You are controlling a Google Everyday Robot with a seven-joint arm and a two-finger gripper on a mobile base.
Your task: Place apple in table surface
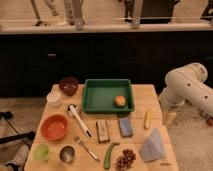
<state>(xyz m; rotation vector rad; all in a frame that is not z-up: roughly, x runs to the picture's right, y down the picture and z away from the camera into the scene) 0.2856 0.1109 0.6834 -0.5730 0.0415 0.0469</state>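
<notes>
Camera view puts the claw low at the end of the white arm, right of the tray and just off the table edge. Its jaws stand released and it grips nothing. Nearest to it, right of the tray's near corner, lies the corn. A blue sponge sits on the near side of the tray. The apple rests inside the tray, close to its near right corner, untouched and well apart from the claw. The task looks barely begun: no reach, no grasp, no lift. By my judgement all of it is left: bring the claw over the tray, close on the apple, raise it clear of the rim, and set it on bare wood. Free boards show right of the tray, which seems the handiest spot.
</notes>
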